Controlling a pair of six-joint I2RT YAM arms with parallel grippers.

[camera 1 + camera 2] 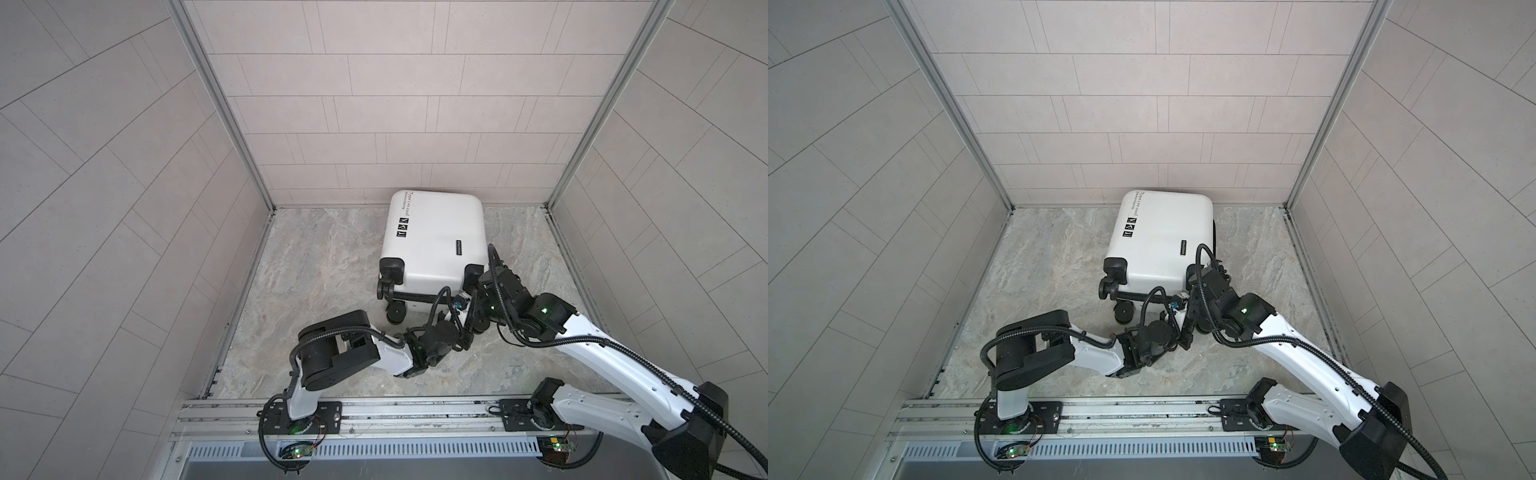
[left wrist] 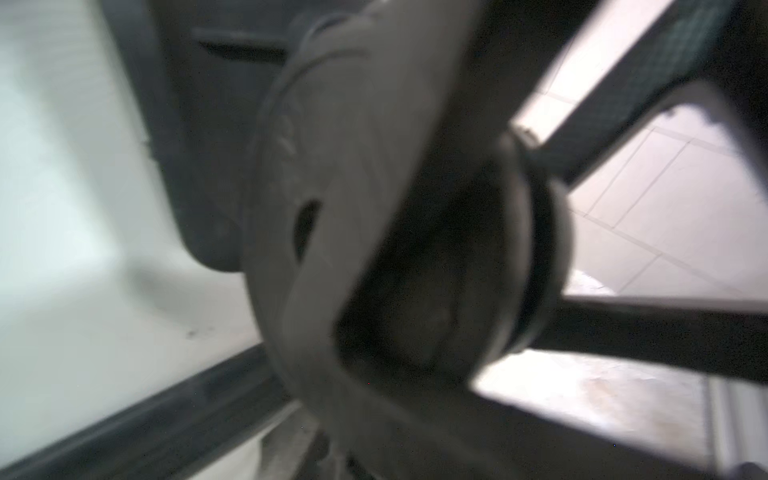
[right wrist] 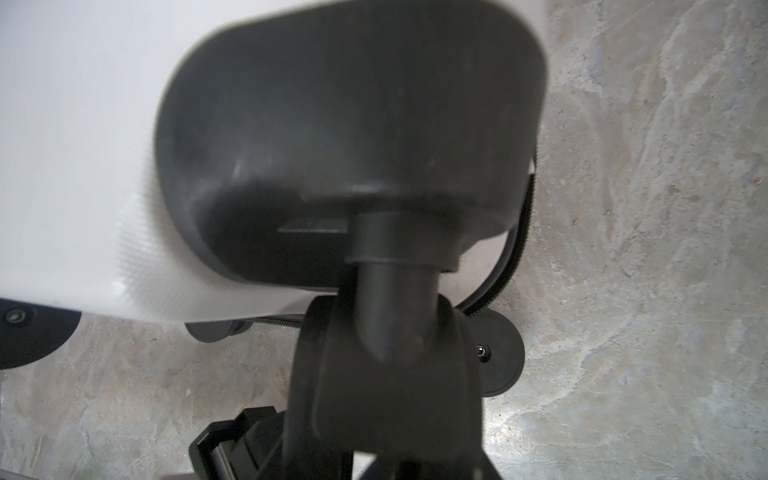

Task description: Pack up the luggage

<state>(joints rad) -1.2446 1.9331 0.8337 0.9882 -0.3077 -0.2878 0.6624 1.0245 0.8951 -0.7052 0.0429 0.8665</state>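
Crowding the near-right wheels (image 3: 498, 357) of the closed luggage (image 1: 436, 237), which lies far-centre against the back wall (image 1: 415, 124), the left gripper (image 1: 467, 309) and right gripper (image 1: 480, 278) cannot be read as clamped or apart. Likely repositioning; next needs firm wheel holds.

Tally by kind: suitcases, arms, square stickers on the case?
Suitcase: 1
Arms: 2 (left, right)
Square stickers: 3
Total: 6

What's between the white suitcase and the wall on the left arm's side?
Nothing, just bare marbled floor between the suitcase and that wall, seen in both top views.
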